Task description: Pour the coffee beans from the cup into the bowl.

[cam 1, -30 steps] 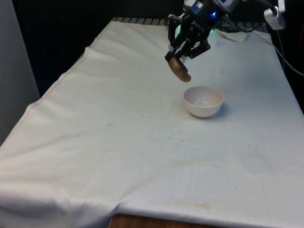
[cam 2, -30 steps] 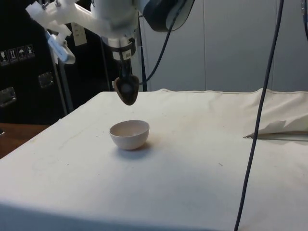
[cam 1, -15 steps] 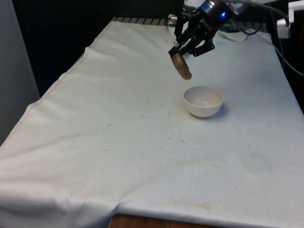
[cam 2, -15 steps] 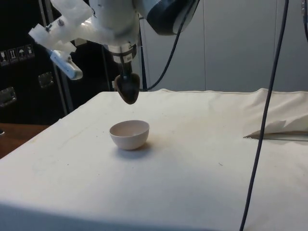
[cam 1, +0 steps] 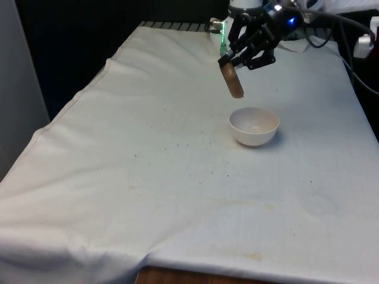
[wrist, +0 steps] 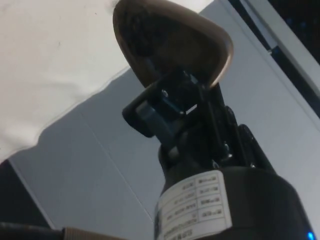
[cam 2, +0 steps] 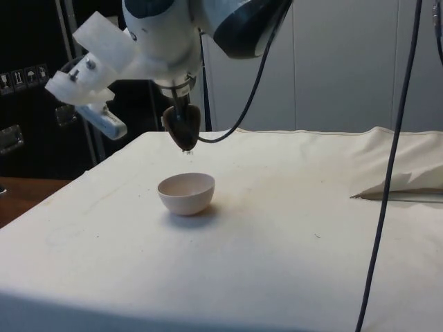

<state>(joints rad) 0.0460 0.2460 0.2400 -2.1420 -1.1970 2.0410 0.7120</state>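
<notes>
**Cup tipped steeply above the bowl**

The brown cup [cam 1: 233, 80] was seen held aloft, clamped between the fingers of the gripper [cam 1: 244, 59], its long axis slanting steeply down toward the table with the mouth end lowest. Just below it, and a little toward the front view's right, the white bowl [cam 1: 254, 126] was found resting on the white cloth [cam 1: 148, 177], well clear of the cup's lower end. That offset was judged to be the relation the pour turns on: from the front view the cup's lip was placed over the bowl's left rim rather than its middle, so beans could be expected to drop close to the edge.

In the side view, the cup [cam 2: 183, 126] was shown hanging almost directly over the bowl [cam 2: 186, 193], with a clear gap between them, and a tiny dark speck was made out just under the cup's tip, possibly a falling bean, though it could not be told for certain. In the wrist view the cup [wrist: 170, 42] was seen from close by, its dark hollow turned toward the camera and gripped by its wall. A faint pale-brown patch was noted inside the bowl in the front view; whether beans lay there could not be settled.
</notes>
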